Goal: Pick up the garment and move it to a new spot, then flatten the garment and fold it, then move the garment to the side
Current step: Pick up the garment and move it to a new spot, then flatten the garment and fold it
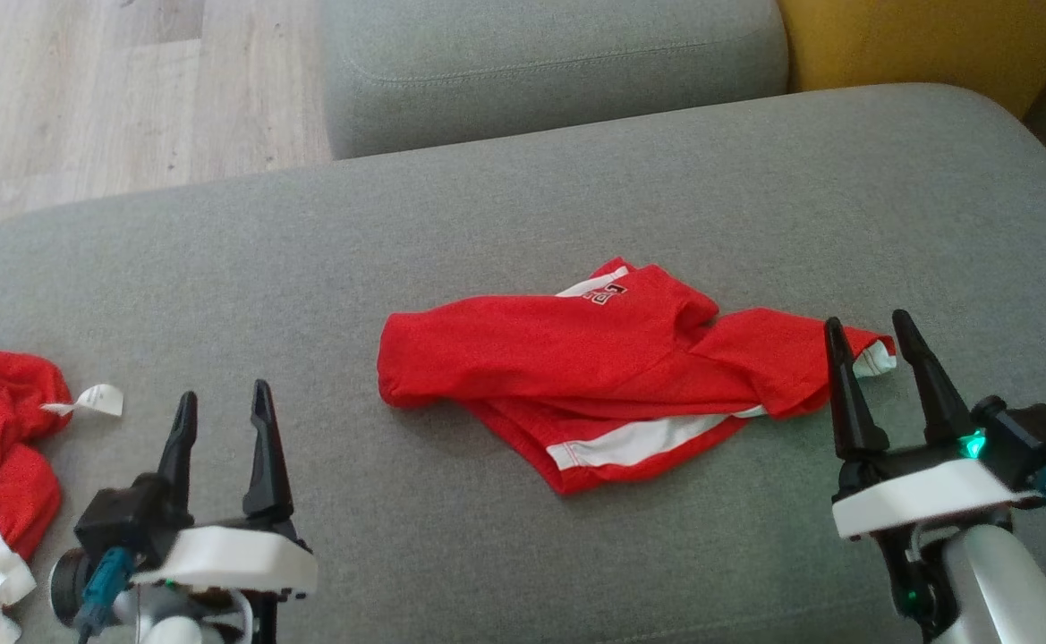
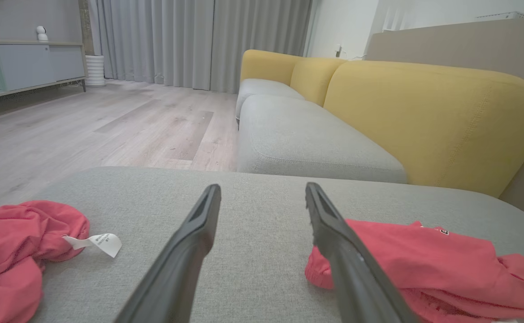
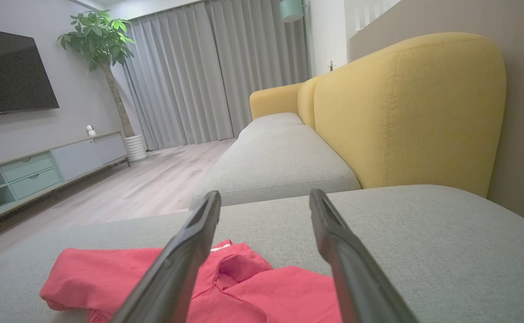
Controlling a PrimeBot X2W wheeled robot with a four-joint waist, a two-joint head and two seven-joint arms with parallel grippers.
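Garment (image 1: 567,376) bunched — left hand (image 1: 224,391), right hand (image 1: 867,318) spread.

Matt red cloth garment (image 1: 576,367) lies on coarse grey woven sofa cushion (image 1: 487,224).

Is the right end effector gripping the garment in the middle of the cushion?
No, the right end effector is open and hovers at the garment's end without gripping it.

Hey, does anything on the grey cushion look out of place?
Yes. The red garment lies crumpled in the middle, and a second red heap sits at the left, its white tag sticking out.
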